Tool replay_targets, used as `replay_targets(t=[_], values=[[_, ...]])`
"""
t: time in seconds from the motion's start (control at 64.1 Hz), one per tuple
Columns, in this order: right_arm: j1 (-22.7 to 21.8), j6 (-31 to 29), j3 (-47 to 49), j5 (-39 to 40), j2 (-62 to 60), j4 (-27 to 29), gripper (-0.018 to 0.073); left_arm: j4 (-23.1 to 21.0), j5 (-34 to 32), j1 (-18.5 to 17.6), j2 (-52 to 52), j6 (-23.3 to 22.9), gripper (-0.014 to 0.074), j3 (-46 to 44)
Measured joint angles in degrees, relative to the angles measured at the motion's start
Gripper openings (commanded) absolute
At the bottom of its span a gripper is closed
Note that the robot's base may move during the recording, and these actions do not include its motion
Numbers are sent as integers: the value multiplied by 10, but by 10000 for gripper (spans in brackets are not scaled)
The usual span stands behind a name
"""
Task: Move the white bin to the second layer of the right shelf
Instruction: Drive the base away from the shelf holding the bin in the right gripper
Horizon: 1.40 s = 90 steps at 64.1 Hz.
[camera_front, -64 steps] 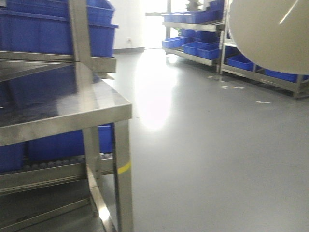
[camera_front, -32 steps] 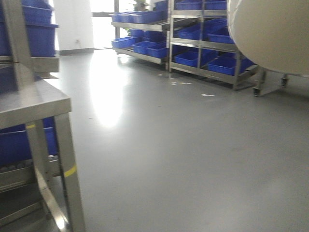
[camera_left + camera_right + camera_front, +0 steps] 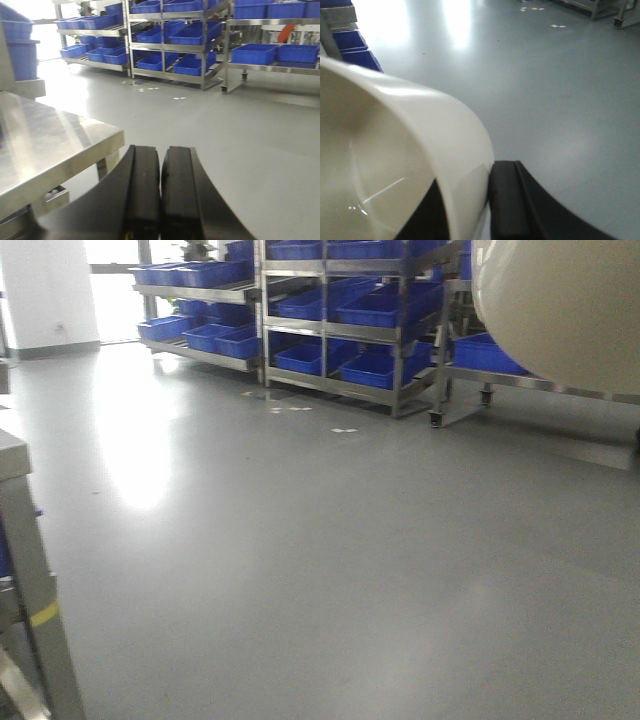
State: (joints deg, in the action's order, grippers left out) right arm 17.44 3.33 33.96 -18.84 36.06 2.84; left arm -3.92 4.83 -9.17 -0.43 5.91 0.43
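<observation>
White bin (image 3: 395, 165) is glossy, thin-walled plastic. It is probably light, and the part of its inside that shows looks empty. It seems stiff enough but slippery, so a pinch over the rim wall, kept level, looks like the sensible hold.

At left, the steel table (image 3: 45, 145) sits beside the left gripper (image 3: 160, 190), whose pads are pressed together with nothing between them. Across the floor stand racks of blue crates (image 3: 185, 35); I cannot tell which level is the target.

At right, the white bin (image 3: 560, 310) hangs in the air above the floor. The right gripper (image 3: 467, 200) clamps its wall, with one finger (image 3: 510, 195) outside and the other inside.
</observation>
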Motion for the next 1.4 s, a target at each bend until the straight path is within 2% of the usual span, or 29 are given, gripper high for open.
replay_targets(t=[1.403], values=[[0, 0, 0, 0, 0, 0, 57, 0, 0, 0, 0, 0, 85, 0]])
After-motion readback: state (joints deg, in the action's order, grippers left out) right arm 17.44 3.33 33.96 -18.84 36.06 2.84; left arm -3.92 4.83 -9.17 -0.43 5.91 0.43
